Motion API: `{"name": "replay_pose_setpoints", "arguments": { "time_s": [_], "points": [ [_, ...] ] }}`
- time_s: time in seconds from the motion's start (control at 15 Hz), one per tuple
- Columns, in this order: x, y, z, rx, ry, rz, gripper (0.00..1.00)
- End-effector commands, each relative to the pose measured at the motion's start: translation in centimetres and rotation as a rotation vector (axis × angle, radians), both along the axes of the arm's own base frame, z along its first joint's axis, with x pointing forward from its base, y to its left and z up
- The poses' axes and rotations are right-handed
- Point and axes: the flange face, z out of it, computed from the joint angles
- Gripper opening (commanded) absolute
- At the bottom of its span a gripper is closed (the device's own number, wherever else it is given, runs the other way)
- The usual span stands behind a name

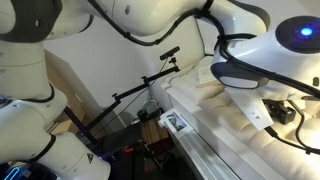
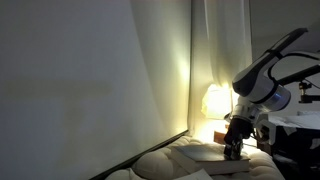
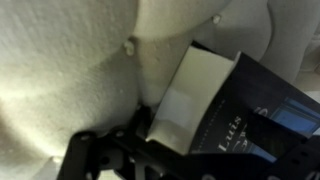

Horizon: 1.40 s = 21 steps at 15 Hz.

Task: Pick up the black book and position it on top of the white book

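In the wrist view the black book [image 3: 245, 110] fills the lower right. It has a dark cover with white lettering, and its pale page edges [image 3: 190, 95] face left. It sits tilted between my gripper's dark fingers [image 3: 190, 160], which are open, close to the camera. In an exterior view the gripper [image 2: 233, 150] hangs just above the quilted cream mattress [image 2: 180, 160]. A flat pale shape [image 2: 205, 153] lies beside it and may be the white book; I cannot tell for sure. In an exterior view the gripper shows below the arm [image 1: 260, 60].
The quilted mattress with button tufts [image 3: 130, 46] lies under the book. A lit lamp [image 2: 216, 100] stands behind the gripper by a pale curtain. A dark camera stand [image 1: 140, 95] and a white bed edge [image 1: 200, 140] are beside the arm.
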Motion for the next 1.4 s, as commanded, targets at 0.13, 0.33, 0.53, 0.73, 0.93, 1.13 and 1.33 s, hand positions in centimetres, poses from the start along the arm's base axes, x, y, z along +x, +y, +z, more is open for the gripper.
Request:
{"name": "replay_pose_setpoints", "arguments": {
  "time_s": [0.13,0.33,0.53,0.73,0.93,1.13,1.33],
  "points": [
    [1.0,0.0,-1.7,-0.012,-0.001,0.017,0.74],
    [1.0,-0.4,-1.3,-0.013,-0.011,0.012,0.52],
    [0.9,-0.9,-0.8,-0.008,-0.019,0.008,0.32],
    [0.7,-1.4,0.3,-0.009,-0.046,0.002,0.14],
    [0.0,-1.8,1.9,-0.023,-0.098,0.017,0.06],
    [-0.3,-1.8,2.8,-0.054,-0.152,0.040,0.00],
    [-0.3,-1.7,2.7,-0.062,-0.157,0.069,0.25]
  ]
}}
